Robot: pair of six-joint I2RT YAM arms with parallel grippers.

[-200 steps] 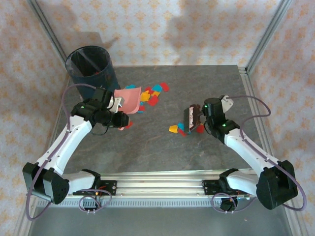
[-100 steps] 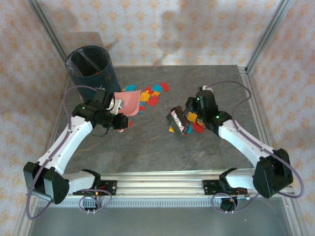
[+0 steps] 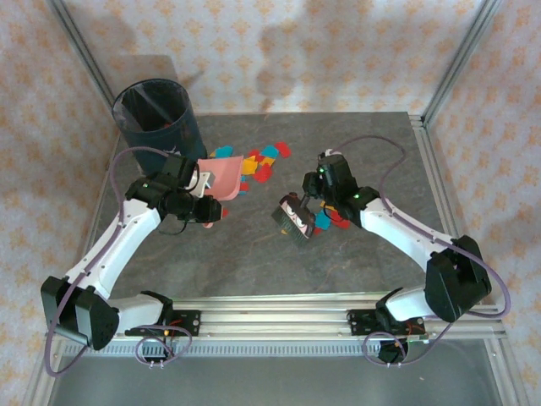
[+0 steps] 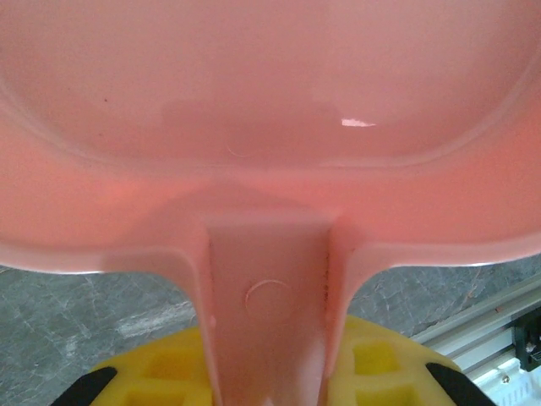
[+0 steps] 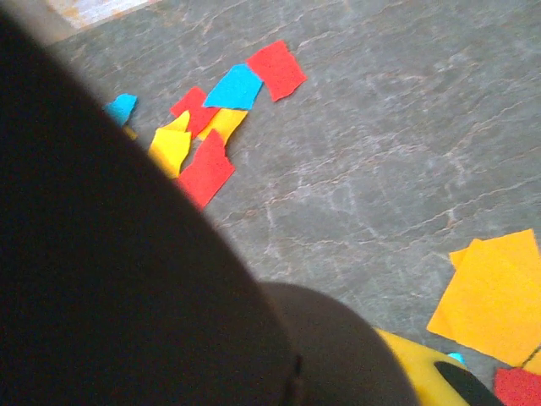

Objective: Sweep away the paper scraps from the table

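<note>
ok, i've got l gripper (image 3: 200, 189) clamped on the dustpan (image 3: 221, 173) handle, r gripper (image 3: 313, 180) clamped on a dark brush (image 3: 292, 220), scraps (image 3: 263, 161) lying by both on table (image 3: 254, 254).

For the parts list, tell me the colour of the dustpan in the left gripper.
The dustpan is pink; the left wrist view shows it best.

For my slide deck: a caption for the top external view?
Cleanup: left pincer holds pink dustpan by the paper scraps; right pincer grips dark brush over the table.
</note>
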